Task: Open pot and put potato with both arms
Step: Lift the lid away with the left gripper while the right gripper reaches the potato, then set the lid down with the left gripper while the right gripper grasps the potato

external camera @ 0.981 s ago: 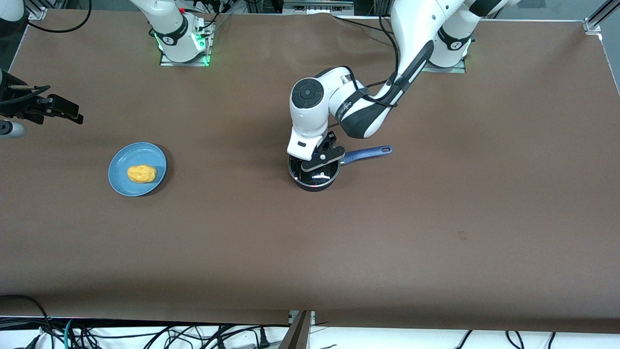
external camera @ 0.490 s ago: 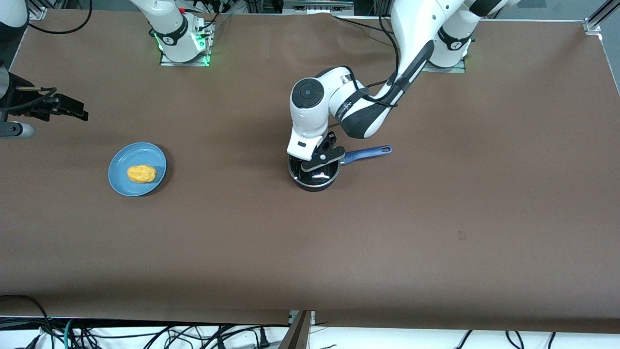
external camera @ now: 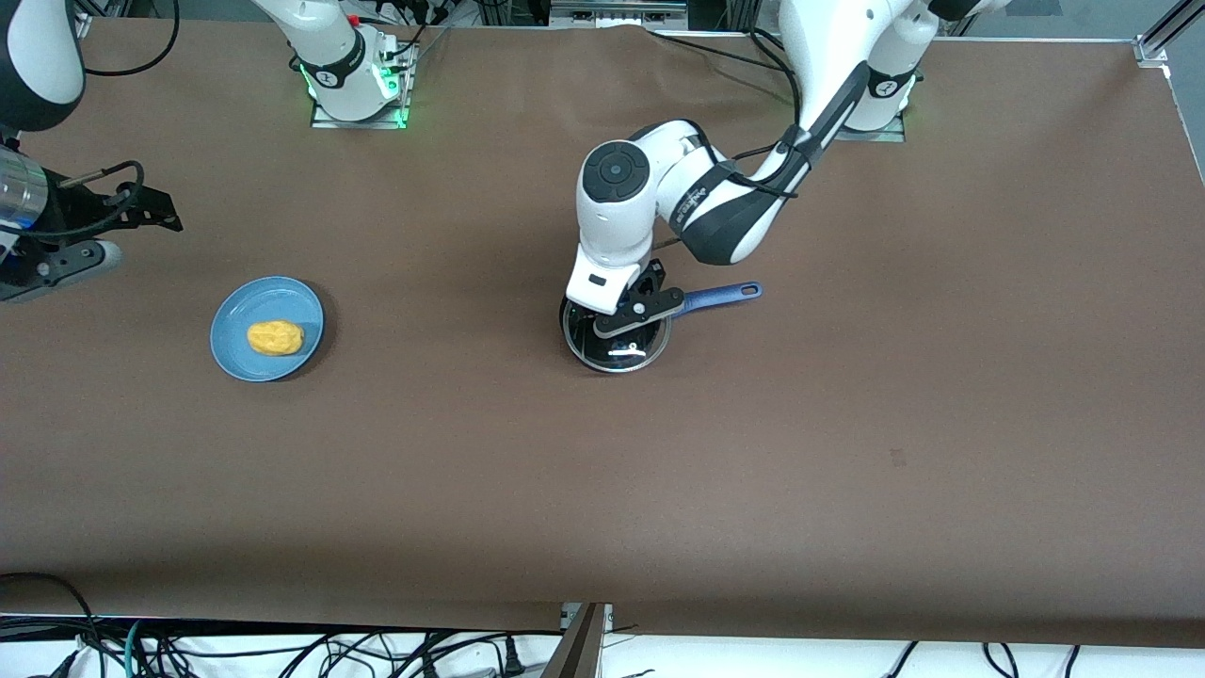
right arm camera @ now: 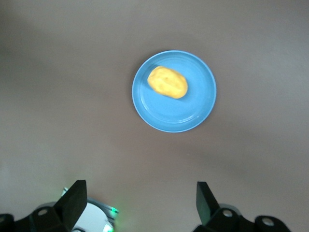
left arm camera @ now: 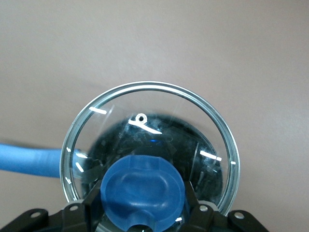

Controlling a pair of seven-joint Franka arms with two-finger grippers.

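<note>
I have the left pincer [external camera: 629, 318] clamped on the blue knob [left arm camera: 143, 189] of the glass lid [left arm camera: 149, 99], directly over the black saucepan [external camera: 614, 361] near the middle of the tabletop [external camera: 847, 424]; in the left wrist view the lid's rim sits off-centre from the dark pot below it, so it looks lifted clear of the mouth, though I cannot tell by how much; the saucepan's blue handle [external camera: 723, 297] points toward the left arm's end of the tabletop. The potato [external camera: 275, 338] lies on a blue plate [external camera: 235, 315] well apart from the pot, toward the right arm's end; nothing stands between them. My right pincer [right arm camera: 141, 200] hangs high above the plate with its fingers [right arm camera: 73, 199] spread wide, holding nothing.
</note>
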